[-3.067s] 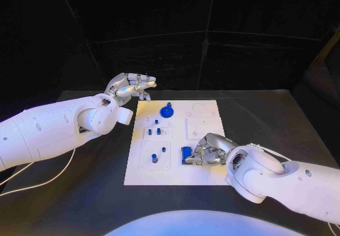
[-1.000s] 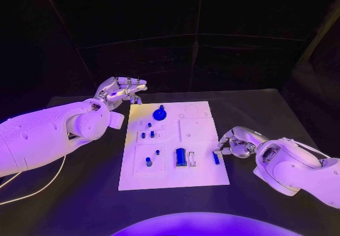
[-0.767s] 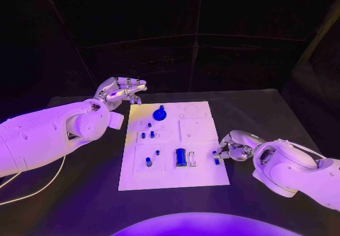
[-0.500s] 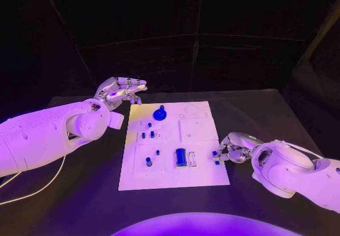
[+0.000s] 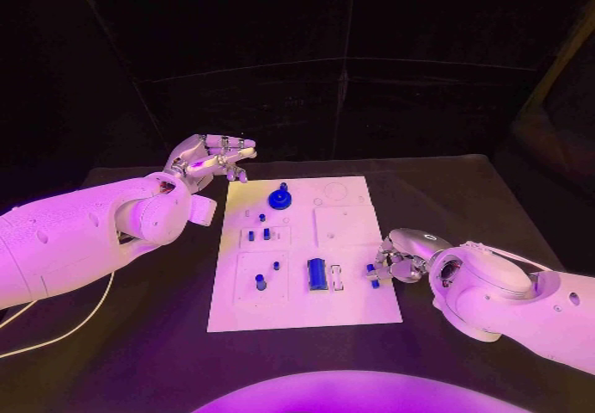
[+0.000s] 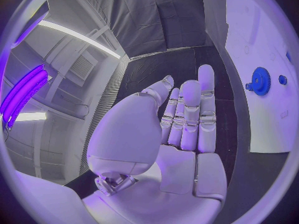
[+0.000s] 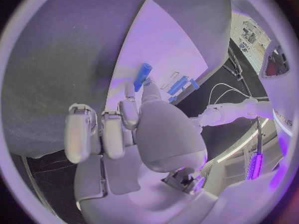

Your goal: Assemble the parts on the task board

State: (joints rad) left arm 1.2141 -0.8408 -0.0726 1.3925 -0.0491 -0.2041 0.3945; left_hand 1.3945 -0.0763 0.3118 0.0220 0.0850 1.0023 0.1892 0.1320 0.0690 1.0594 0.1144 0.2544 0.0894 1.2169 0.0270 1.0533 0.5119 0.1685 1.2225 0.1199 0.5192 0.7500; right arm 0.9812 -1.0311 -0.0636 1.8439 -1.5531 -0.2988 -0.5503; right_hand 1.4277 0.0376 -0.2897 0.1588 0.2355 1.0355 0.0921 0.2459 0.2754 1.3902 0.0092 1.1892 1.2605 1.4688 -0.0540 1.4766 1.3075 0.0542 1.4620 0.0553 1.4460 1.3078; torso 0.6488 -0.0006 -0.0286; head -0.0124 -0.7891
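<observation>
**Two silver hands working at a white task board**

Two glossy white arms are reaching over a matte black table (image 5: 149, 301), each ending in a metallic, segmented hand. Between them a flat, rectangular white task board (image 5: 303, 310) is lying, smooth and marked with shallow recesses.

On the board, one blue toothed gear (image 5: 280, 199) is sitting near the far end, with a small knob on top. One larger blue rectangular block (image 5: 316, 274) is standing near the middle, just beside a narrow slot. Several small blue pegs (image 5: 260, 280) are standing in the panels on the left half; their exact number is hard to make out.

At the board's right edge, the right hand (image 5: 399, 255) is pinching a short blue cylindrical peg (image 5: 371, 274) between thumb and finger; in the right wrist view the peg (image 7: 142, 76) is sticking out from the fingertips over the board.

Beyond the far left corner, the left hand (image 5: 213, 158) is hovering with nothing in it, fingers stretched out and lying close side by side.
</observation>
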